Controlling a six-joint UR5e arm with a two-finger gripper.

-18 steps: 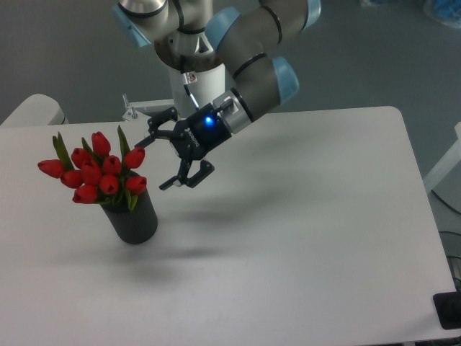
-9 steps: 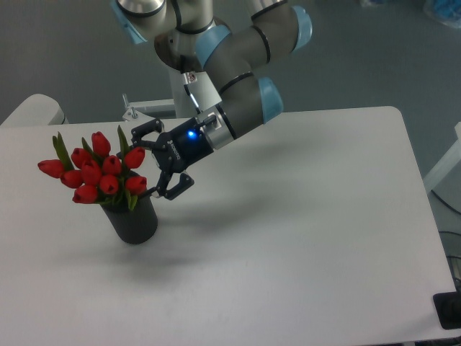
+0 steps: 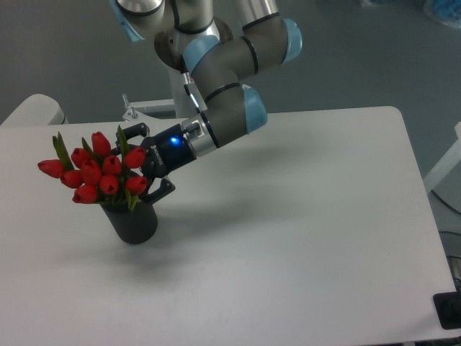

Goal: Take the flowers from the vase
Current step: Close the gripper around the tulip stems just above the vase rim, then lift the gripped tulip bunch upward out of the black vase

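Since a second ago we have swung our two-finger gripper [image 3: 142,164] leftward, fingers spread wide, straddling the red tulip bunch [image 3: 95,173] above the dark grey cylindrical vase [image 3: 134,220], ready to clamp.

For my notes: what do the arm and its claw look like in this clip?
The arm is built of grey tube segments with light blue joint caps and silver rings. A small red-and-white label sits near the upper joint. The claw is black with two jointed fingers, and a blue light glows on its body.
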